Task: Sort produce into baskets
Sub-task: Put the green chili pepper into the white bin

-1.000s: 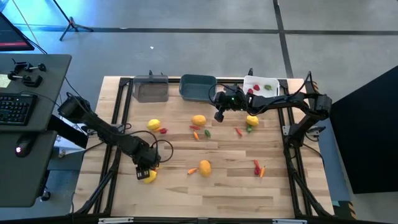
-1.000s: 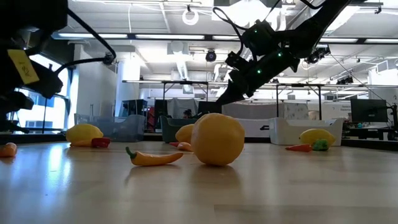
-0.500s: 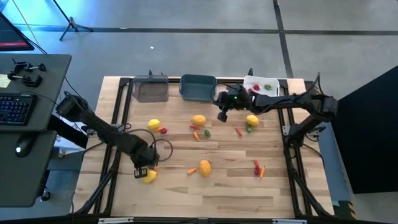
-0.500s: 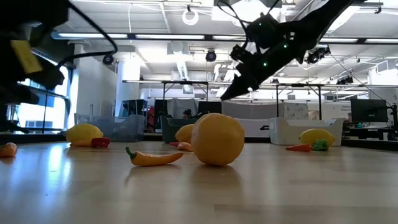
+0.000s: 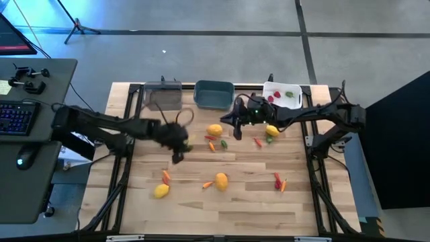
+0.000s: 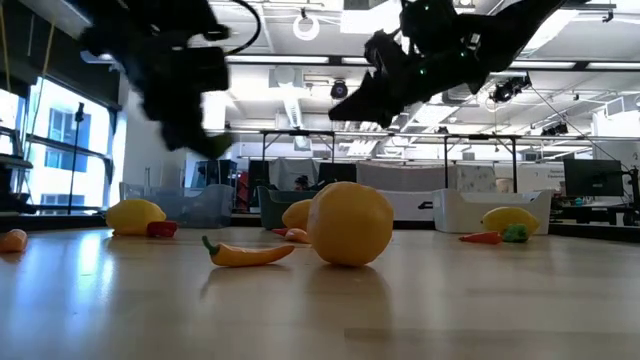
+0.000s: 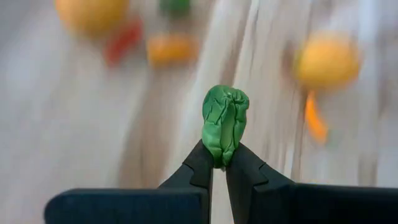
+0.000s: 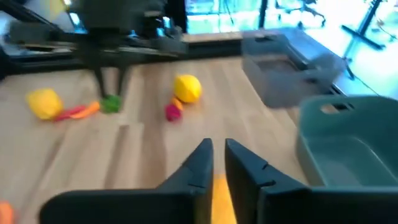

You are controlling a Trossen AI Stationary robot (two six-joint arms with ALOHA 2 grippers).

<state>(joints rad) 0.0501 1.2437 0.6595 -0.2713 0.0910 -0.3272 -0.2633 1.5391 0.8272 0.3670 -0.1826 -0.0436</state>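
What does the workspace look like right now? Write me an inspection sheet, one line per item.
Surface: wooden table, bare boards.
Job's things: clear-grey basket, teal basket and white basket along the far edge; the white one holds red and green bits; yellow fruits and small pieces scattered on the table.
Clutter: nothing seen.
Grippers: left gripper, jaws shut on a green leafy piece; right gripper near the teal basket.
Cables: cable looped at the left wrist.
Surroundings: desk with keyboard.
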